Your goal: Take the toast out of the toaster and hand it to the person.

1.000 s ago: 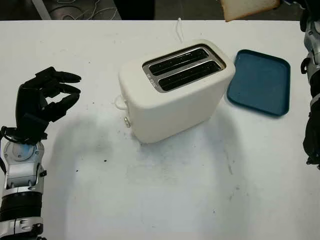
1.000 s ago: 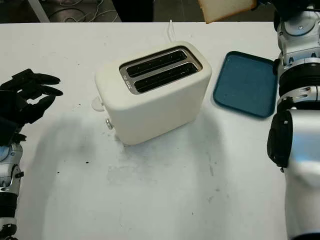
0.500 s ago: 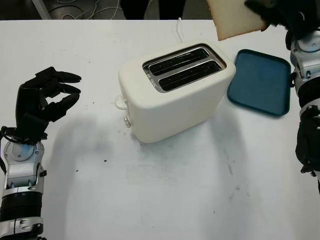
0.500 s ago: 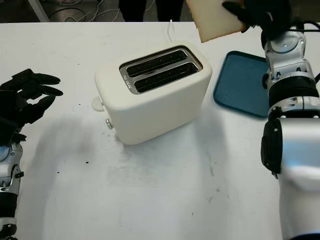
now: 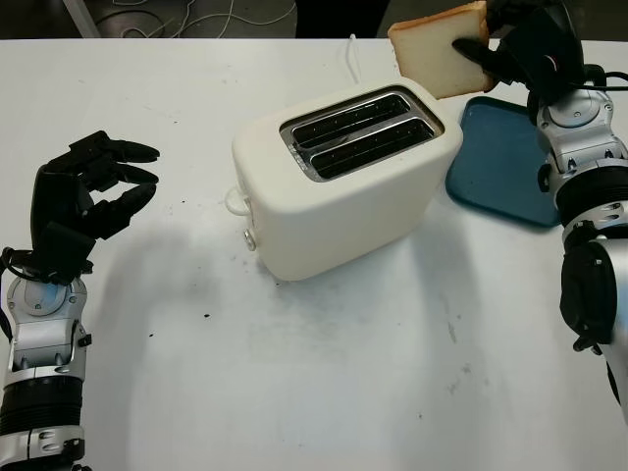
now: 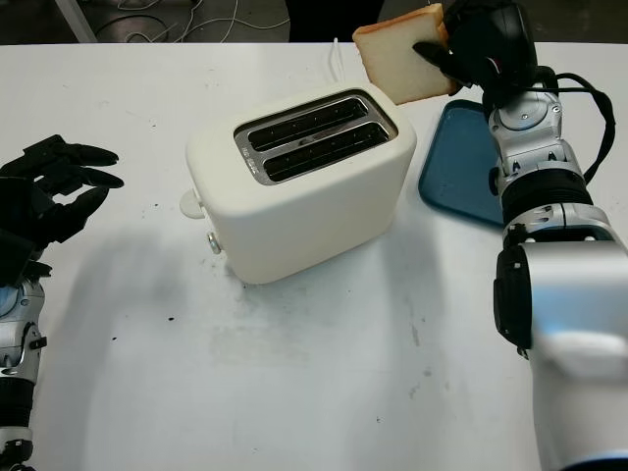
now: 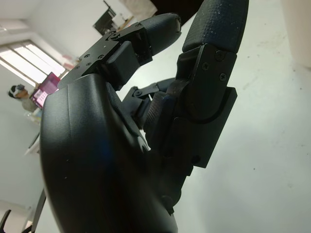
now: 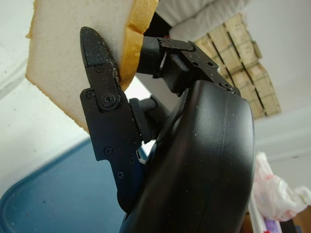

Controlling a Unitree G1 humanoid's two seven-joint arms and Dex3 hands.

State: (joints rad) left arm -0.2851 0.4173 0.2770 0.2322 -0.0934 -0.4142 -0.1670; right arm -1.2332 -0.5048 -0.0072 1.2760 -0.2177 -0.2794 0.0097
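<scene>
A slice of pale toast [image 5: 437,59] is held in the air over the back right corner of the cream toaster [image 5: 343,196], tilted, with my right hand [image 5: 491,54] shut on its right edge. In the right wrist view a black finger [image 8: 99,82] presses on the face of the toast [image 8: 63,53]. Both toaster slots [image 5: 358,132] look dark and hold no bread. My left hand [image 5: 93,191] hangs open above the table at the far left, well away from the toaster.
A blue tray [image 5: 515,167] lies on the white table [image 5: 324,363] right of the toaster, under my right forearm. A white cable [image 5: 350,54] runs from the toaster toward the far edge. Dark floor lies beyond that edge.
My right hand has brought the toast down and nearer from the top edge of the picture, closer to the toaster. The left hand has not moved.
</scene>
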